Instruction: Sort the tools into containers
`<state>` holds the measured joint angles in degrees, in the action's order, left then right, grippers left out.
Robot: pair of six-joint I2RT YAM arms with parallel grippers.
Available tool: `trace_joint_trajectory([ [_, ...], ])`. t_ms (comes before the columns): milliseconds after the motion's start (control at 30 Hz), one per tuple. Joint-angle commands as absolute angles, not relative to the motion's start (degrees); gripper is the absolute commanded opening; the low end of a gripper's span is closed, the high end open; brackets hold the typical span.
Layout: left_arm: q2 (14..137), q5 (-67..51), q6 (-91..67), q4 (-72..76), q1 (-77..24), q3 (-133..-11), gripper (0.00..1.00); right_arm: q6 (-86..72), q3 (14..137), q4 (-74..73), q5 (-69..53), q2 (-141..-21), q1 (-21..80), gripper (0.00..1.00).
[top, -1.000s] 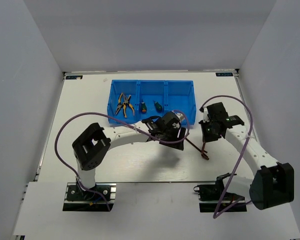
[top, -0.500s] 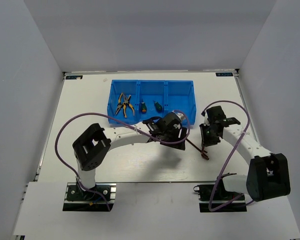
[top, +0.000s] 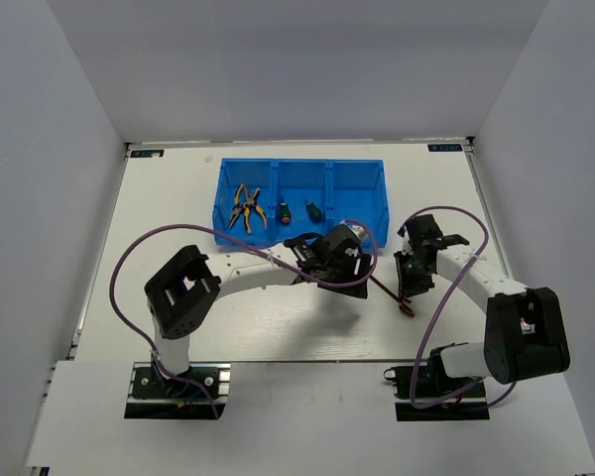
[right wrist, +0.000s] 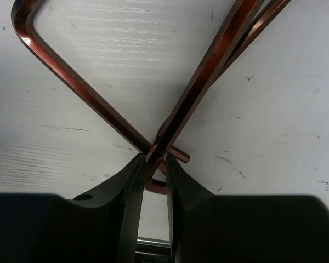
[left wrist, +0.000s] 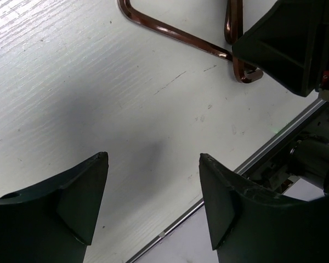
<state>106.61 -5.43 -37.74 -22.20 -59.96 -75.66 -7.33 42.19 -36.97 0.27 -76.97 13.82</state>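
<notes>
Thin copper-dark hex keys lie crossed on the table right of centre. My right gripper points down onto them. In the right wrist view its jaws stand nearly together, over the crossed hex keys where they overlap. My left gripper hovers just left of them, open and empty; the hex keys show at the top of its view. The blue bin stands at the back, with two yellow-handled pliers in its left compartment and two green-handled screwdrivers in the middle one.
The two arms are close together near the table's middle right; the right gripper's body fills the top right of the left wrist view. Purple cables loop beside both arms. The table's front rail runs near the left gripper.
My right wrist has swung in and down over the hex keys, and its jaws now sit over them. The left arm has barely moved.
</notes>
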Motion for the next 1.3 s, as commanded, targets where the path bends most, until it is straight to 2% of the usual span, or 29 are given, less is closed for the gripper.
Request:
trace_joint_trajectory([
  [0,103.27,-4.48,-38.32,-21.97,-60.29,-74.36,0.77,-8.44,41.84,-34.89,1.06,-77.34,13.45,0.28],
  [133,101.69,-3.96,-38.85,-21.97,-60.29,-73.3,0.77,-8.96,41.22,-33.84,0.53,-77.78,13.62,0.25],
  [867,100.02,-2.37,-39.38,-21.97,-60.29,-72.07,0.77,-11.86,41.04,-32.96,0.7,-81.3,13.62,0.28],
  [1033,100.02,-2.37,-39.38,-21.97,-60.29,-71.55,0.77,-11.69,40.69,-32.61,0.62,-81.04,13.62,0.18],
  [1167,100.02,-2.37,-39.38,-21.97,-60.29,-71.54,0.77,-11.87,40.78,-32.78,-1.14,-79.72,13.54,0.0],
  [1267,100.02,-2.37,-39.38,-21.97,-60.29,-71.54,0.77,-10.81,41.22,-33.57,-1.32,-76.38,13.53,0.0],
])
